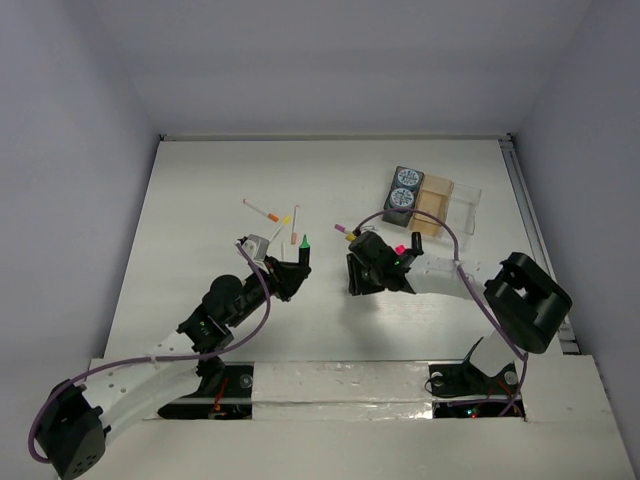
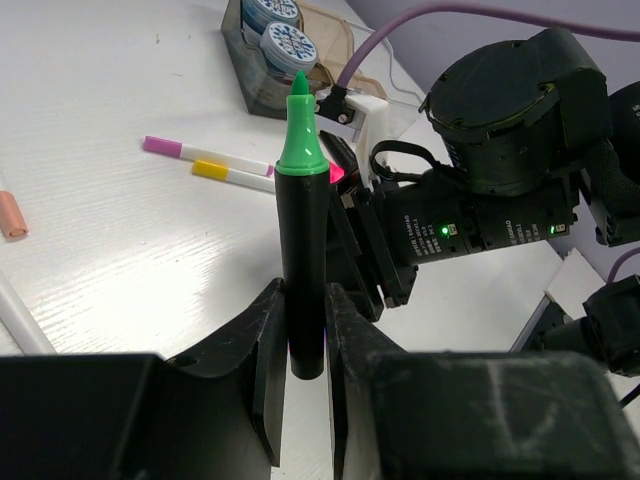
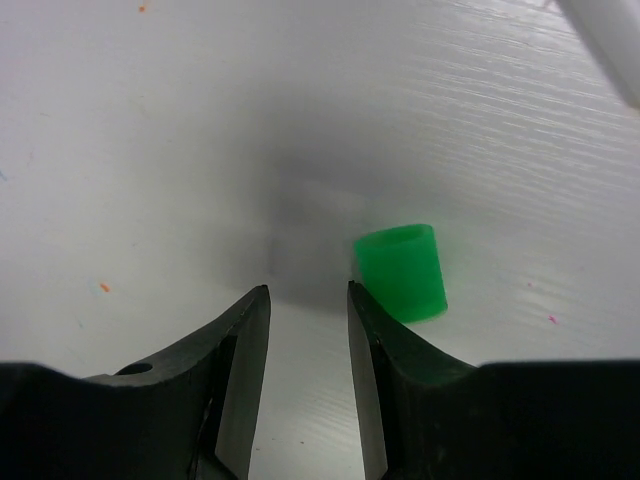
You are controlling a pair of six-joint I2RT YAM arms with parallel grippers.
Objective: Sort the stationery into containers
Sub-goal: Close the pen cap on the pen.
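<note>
table (image 1: 200, 200): white, faint wood grain | walls (image 1: 300, 60): plain grey | rail (image 1: 527, 200): along table's right edge

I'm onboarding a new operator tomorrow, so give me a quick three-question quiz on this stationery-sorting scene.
1. Fill in: the two round canisters sit in the clear tray's ___ section.
2. True or false: the left gripper holds the green-tipped black marker upright, uncapped.
3. The green cap lies: A) on the marker's tip; B) on the table beside the right gripper; C) inside a canister.
Key: 1 dark; 2 true; 3 B.
</note>
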